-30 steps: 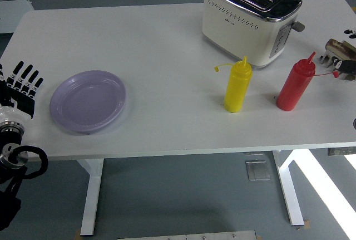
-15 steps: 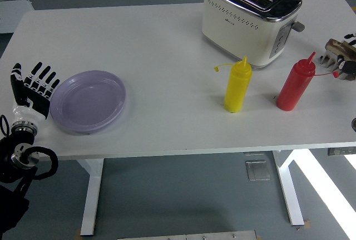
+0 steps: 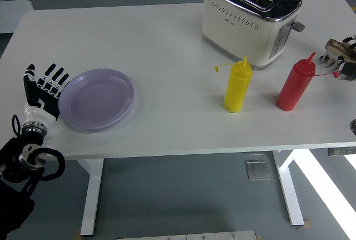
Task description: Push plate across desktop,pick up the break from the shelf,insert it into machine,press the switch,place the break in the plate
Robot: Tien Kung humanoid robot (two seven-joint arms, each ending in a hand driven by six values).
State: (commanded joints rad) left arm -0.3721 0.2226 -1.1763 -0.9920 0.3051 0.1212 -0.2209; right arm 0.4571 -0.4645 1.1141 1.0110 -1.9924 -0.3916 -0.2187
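The round lilac plate is lying near the white counter's left front edge, its left rim touching the left robot hand, fingers spread flat, gripping nothing.

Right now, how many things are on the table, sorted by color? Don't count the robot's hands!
Purple: 1, the plate
Yellow: 1, the yellow squeeze bottle
Red: 1, the red squeeze bottle
Cream and silver: 1, the toaster
Brown: 1, the bread
Grey: 1, the rack holding the bread
Total: 6
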